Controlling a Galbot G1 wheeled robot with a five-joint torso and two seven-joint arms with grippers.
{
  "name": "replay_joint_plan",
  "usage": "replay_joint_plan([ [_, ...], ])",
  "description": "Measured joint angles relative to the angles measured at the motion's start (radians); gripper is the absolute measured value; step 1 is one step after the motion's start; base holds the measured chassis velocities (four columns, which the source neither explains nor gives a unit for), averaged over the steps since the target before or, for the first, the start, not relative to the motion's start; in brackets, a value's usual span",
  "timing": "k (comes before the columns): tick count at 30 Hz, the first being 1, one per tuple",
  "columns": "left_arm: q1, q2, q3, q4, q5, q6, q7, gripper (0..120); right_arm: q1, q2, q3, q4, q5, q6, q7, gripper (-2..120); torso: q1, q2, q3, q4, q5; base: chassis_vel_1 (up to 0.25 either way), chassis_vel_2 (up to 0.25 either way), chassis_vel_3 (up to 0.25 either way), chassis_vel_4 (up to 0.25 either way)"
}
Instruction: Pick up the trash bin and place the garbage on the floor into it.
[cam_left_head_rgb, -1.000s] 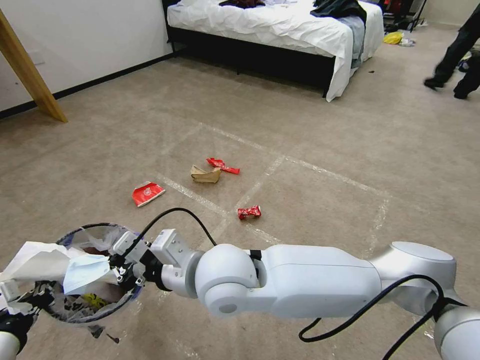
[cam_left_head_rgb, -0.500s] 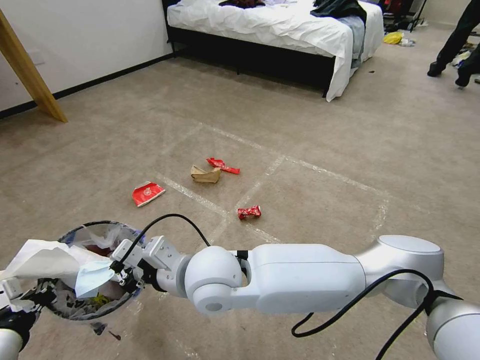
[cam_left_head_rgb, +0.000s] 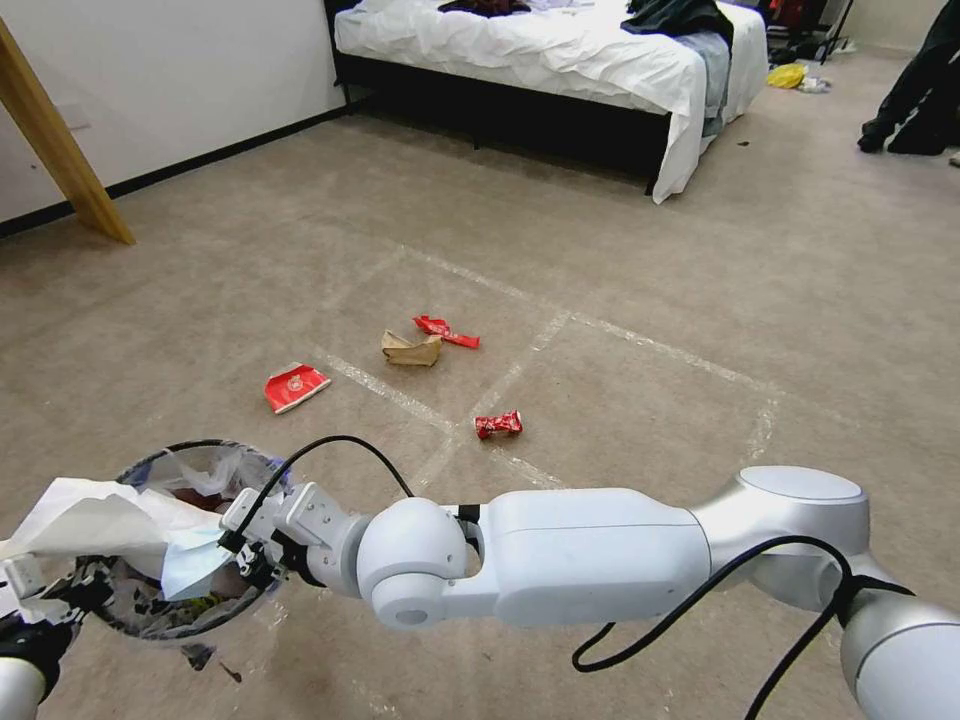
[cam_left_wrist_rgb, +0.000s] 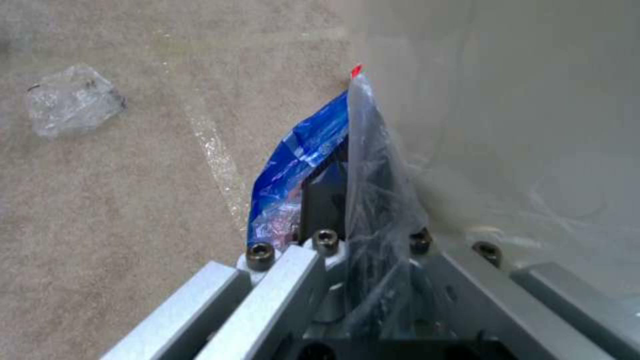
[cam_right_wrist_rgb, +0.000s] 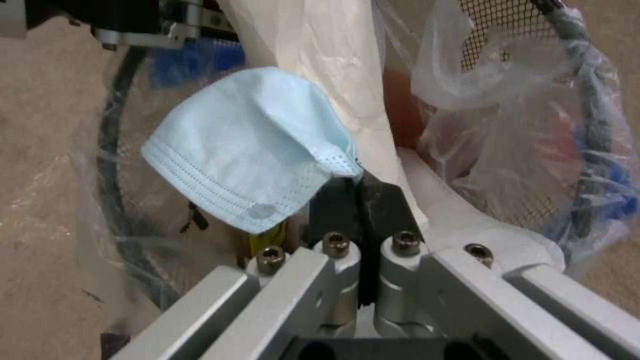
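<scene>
My right fingers (cam_right_wrist_rgb: 357, 192) pinch the pale blue pleated mask (cam_right_wrist_rgb: 247, 150) above the black-rimmed, plastic-lined trash bin (cam_left_head_rgb: 140, 610), which my left fingers (cam_left_wrist_rgb: 333, 200) clamp. Dropping step; next, I judge, releasing.

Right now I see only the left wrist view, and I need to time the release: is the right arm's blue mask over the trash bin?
Observer: Yes, the right gripper holds the blue mask above the trash bin's opening.
Operator: Fingers shut on it?
Observer: Yes, the fingers pinch the mask's edge.
Operator: Litter left?
Observer: On the floor: red carton, brown paper, red wrapper, crushed can.
</scene>
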Motion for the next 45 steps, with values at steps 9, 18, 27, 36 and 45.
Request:
replay_joint_plan([
  [9, -0.006, -0.003, 0.004, 0.002, 0.003, 0.000, 0.001, 1, -0.004, -0.002, -0.008, -0.010, -0.013, 0.000, 0.000, 0, 0.000, 0.000, 0.000, 0.0000, 0.0000, 0.000, 0.000, 0.000, 0.000],
  [18, -0.006, -0.005, 0.008, 0.003, 0.007, 0.000, 0.001, 1, -0.004, 0.007, -0.014, -0.047, -0.025, -0.001, -0.003, 0, 0.000, 0.000, 0.000, 0.0000, 0.0000, 0.000, 0.000, 0.000, 0.000],
  [27, -0.003, -0.005, 0.008, 0.002, 0.007, -0.001, 0.003, 1, -0.004, 0.032, -0.019, -0.098, -0.035, -0.013, -0.002, 0, 0.000, 0.000, 0.000, 0.0000, 0.0000, 0.000, 0.000, 0.000, 0.000],
  [36, 0.001, -0.005, 0.012, 0.005, 0.012, -0.003, 0.007, 1, -0.002, 0.062, -0.014, -0.150, -0.038, -0.015, 0.000, 0, 0.000, 0.000, 0.000, 0.0000, -0.0001, 0.000, 0.000, 0.000, 0.000],
  [45, -0.003, -0.004, 0.019, 0.010, 0.020, -0.003, 0.008, 1, -0.001, 0.072, -0.008, -0.149, -0.036, -0.020, 0.010, 0, 0.000, 0.000, 0.000, 0.0000, -0.0001, 0.000, 0.000, 0.000, 0.000],
])
